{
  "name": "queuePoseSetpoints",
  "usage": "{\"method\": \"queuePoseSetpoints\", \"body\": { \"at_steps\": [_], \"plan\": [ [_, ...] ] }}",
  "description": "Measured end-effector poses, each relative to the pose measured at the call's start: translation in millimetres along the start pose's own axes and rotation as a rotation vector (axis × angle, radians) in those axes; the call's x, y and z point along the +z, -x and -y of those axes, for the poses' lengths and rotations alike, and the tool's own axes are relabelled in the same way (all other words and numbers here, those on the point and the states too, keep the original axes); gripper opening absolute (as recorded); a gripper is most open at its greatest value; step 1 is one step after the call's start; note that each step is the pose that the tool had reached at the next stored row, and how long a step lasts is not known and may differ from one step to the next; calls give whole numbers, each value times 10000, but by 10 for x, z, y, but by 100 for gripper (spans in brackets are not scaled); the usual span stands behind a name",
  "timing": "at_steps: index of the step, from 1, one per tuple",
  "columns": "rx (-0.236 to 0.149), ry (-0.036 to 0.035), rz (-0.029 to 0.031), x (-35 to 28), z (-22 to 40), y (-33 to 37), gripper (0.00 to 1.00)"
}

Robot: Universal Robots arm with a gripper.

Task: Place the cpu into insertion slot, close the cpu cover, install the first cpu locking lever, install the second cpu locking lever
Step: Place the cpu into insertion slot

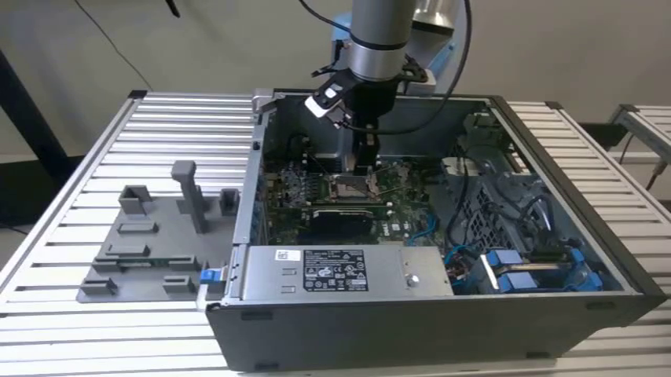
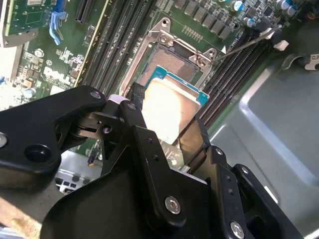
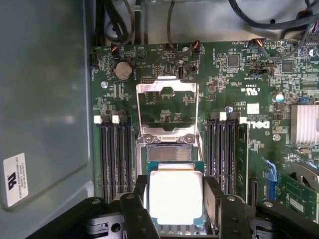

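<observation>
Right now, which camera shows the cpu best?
The first wrist view: the cpu faces the camera squarely, silvery top showing, held in the gripper near the insertion slot. The second wrist view shows it slanted and washed by glare. In the exterior view it is too small to tell.

I'm looking into a robotics lab or test cell, open computer case [image 1: 419,322] on a slatted aluminium bench [image 1: 168,133], grey fixture plate [image 1: 163,243] at nine o'clock, plain wall [image 1: 210,39] at twelve
</observation>
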State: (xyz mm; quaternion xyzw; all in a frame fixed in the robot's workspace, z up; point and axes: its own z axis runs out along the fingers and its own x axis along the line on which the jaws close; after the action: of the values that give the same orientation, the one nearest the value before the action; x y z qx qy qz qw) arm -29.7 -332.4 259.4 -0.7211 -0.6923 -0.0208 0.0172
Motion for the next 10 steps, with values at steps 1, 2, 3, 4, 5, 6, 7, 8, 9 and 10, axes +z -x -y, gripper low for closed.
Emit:
{"method": "queuePoseSetpoints", "body": {
  "at_steps": [1, 2, 3, 4, 5, 6, 7, 8, 9, 10],
  "plan": [
    [0, 1, 0, 17, 0, 1, 54],
    [0, 1, 1, 33, 0, 2, 54],
    [0, 1, 0, 48, 0, 3, 54],
    [0, 2, -1, 61, 0, 3, 54],
    [0, 2, -1, 75, 0, 4, 54],
    [0, 2, 0, 88, 0, 5, 54],
    [0, 2, 0, 104, 0, 6, 54],
    [0, 2, -1, 117, 0, 6, 54],
    [0, 1, -1, 130, 0, 7, 54],
    [0, 2, -1, 143, 1, 8, 54]
  ]
}}
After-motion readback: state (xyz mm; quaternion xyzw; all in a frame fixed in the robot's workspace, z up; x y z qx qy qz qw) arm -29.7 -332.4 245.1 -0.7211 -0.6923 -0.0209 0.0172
